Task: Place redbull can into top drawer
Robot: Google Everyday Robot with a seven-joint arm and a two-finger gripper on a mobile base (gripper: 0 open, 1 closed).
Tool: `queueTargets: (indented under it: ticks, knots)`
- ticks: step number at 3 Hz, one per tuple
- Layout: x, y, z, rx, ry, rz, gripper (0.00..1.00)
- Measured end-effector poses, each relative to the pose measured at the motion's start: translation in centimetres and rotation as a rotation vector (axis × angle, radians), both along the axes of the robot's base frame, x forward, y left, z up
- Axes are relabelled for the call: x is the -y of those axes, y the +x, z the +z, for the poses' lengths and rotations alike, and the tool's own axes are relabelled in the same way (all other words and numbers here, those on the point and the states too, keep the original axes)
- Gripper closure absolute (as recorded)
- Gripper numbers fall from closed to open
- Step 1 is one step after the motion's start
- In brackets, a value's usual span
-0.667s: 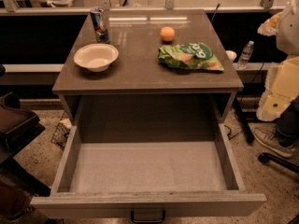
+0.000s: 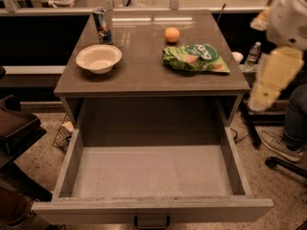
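1. Camera view, the counter (image 2: 144,78): a grey-brown top that carries four things, one of each kind.
2. One redbull can (image 2: 102,25) stands upright at the back left corner of the counter, well apart from the drawer below.
3. One white bowl (image 2: 99,58) sits just in front of the can, near it but not touching, and nothing shows inside it.
4. One orange (image 2: 172,34) lies at the back, right of the middle, on its own.
5. One green snack bag (image 2: 194,58) lies flat in front of the orange and to its right, reaching towards the counter's right edge.
6. One top drawer (image 2: 72,152) is pulled fully out towards the camera; only its grey floor and side walls show inside, and one small dark handle (image 2: 151,222) sits in the middle of its front panel.
7. The claw (image 2: 267,83) hangs at the right edge of the view, off the counter's right side and above the floor, well apart from the can. It is a pale blur, and it is released; nothing shows in its grasp.
8. One clear water bottle (image 2: 253,54) stands beyond the counter's right edge, behind the claw.
9. One shoe (image 2: 280,145) of a seated person rests on the floor at the lower right.
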State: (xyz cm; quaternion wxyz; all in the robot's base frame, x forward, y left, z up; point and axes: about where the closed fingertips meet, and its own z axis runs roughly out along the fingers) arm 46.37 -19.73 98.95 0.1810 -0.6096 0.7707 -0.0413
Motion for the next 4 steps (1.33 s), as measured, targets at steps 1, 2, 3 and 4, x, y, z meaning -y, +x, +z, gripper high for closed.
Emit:
queueTargets:
  ticks: [1, 2, 3, 4]
  knots:
    - [-1.4, 3.8, 0.2, 0.029, 0.099, -0.028, 0.0]
    - [-3.6, 7.9, 0.7, 0.104, 0.292, -0.068, 0.0]
    - [-6.4, 8.9, 1.8, 0.204, 0.512, -0.11, 0.0]
    - [-8.3, 8.2, 1.3, 0.259, 0.638, -0.142, 0.0]
